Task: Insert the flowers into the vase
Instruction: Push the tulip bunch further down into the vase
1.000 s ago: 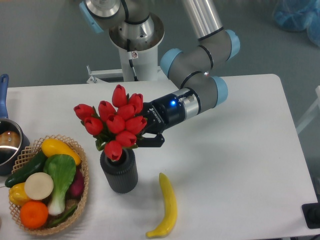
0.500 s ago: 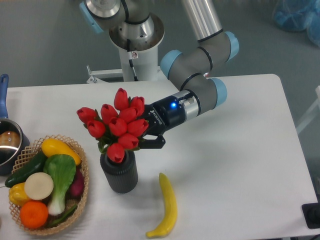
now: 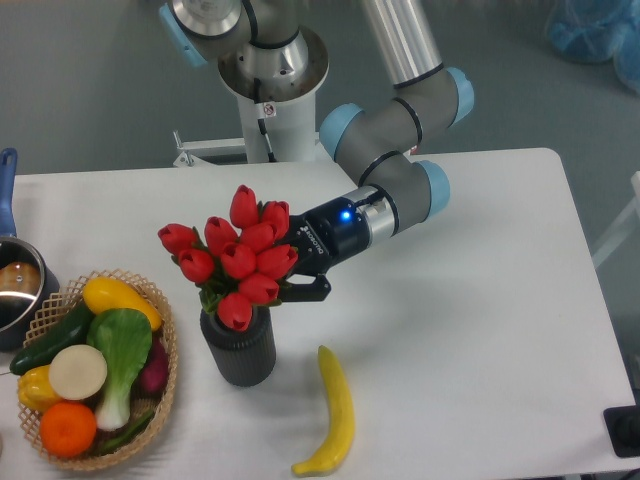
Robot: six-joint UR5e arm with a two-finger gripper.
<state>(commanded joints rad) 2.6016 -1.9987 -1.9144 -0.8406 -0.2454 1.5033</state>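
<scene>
A white desk (image 3: 470, 300) seen from above, with a dark grey ribbed vase (image 3: 240, 348) standing upright near its front left. All places here are given from that vase.

Directly over the vase mouth sits a tight bunch of red tulip flowers (image 3: 238, 262), about 10 buds with green leaves below them. The lowest bud hangs at the rim, and the stems seem to reach down into the opening, though the buds hide the stems and the inside of the vase, so how deep they sit cannot be told. The bunch leans slightly up and to the left of the vase.

1 robot arm reaches in from the upper right of the vase. Its black claw (image 3: 298, 285) comes at the bunch sideways, just above and right of the rim, closed around the lower part of the flowers. Gripping low and from the side likely keeps the buds free and lets the stems point down into the opening. A blue light glows on the wrist behind the claw.

To the left of the vase, near but apart, lies a woven basket (image 3: 165, 385) filled with toy vegetables and fruit. To the right of the vase, just in front, a yellow banana (image 3: 335, 412) lies on the desk. Far left of the vase, at the edge of view, is a metal pot (image 3: 18, 290) with a blue handle.

The insertion is still under way; lowering the bunch further and releasing remain.
</scene>
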